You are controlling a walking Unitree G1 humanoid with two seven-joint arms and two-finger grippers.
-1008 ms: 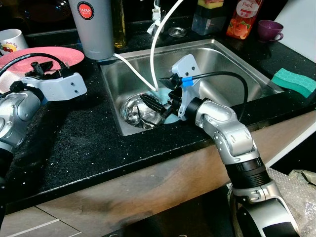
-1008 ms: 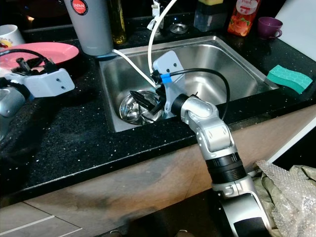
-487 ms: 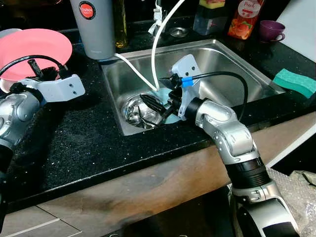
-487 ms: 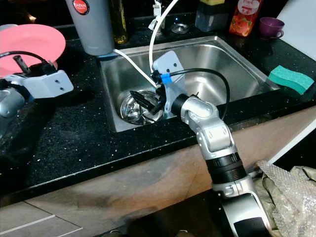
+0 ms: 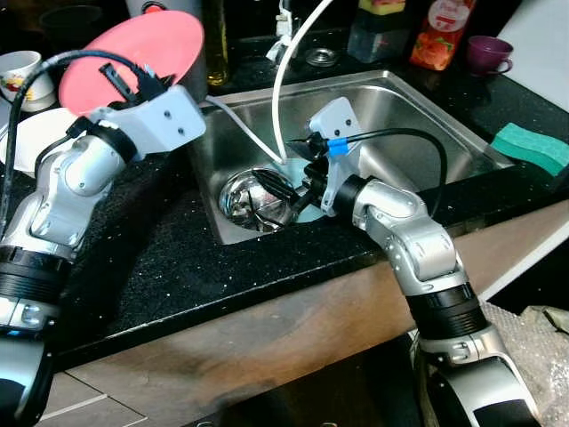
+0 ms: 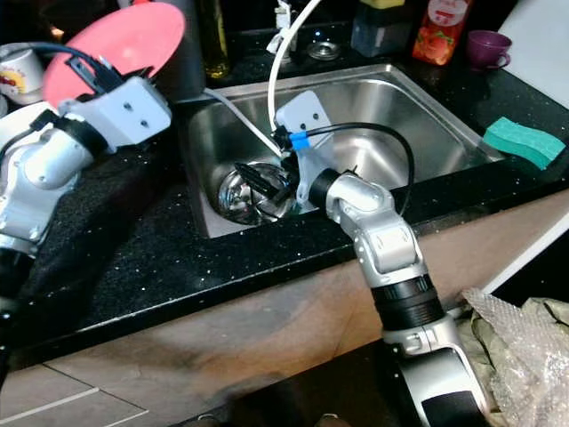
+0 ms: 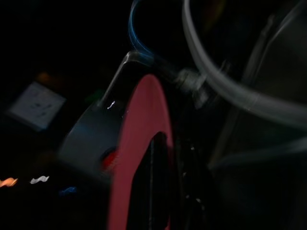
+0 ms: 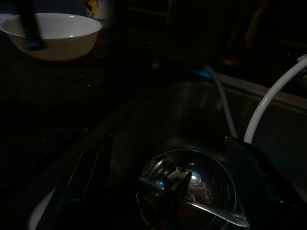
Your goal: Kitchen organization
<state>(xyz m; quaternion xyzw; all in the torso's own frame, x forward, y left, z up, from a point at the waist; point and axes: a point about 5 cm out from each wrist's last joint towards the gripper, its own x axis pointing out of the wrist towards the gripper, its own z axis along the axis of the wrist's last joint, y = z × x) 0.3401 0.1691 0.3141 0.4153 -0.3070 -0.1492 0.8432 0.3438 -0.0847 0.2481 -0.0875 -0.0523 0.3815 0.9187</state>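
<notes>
The left hand (image 5: 133,80) is clamped on the rim of a pink plate (image 5: 133,49), holding it up on edge above the black tabletop (image 5: 151,258), just beside the left rim of the steel sink (image 5: 418,116); the left wrist view shows the plate (image 7: 141,158) edge-on with a black finger (image 7: 152,187) against it. The right hand (image 5: 276,191) is held level above the sink's near-left part, its fingers spread apart in the air above a shiny steel bowl (image 5: 249,200) that lies on the sink floor. A white hose (image 5: 284,71) curves down into the sink beside it. A green sponge (image 5: 531,147) lies near the tabletop's right edge, and a purple cup (image 5: 484,53) stands toward the back right corner.
</notes>
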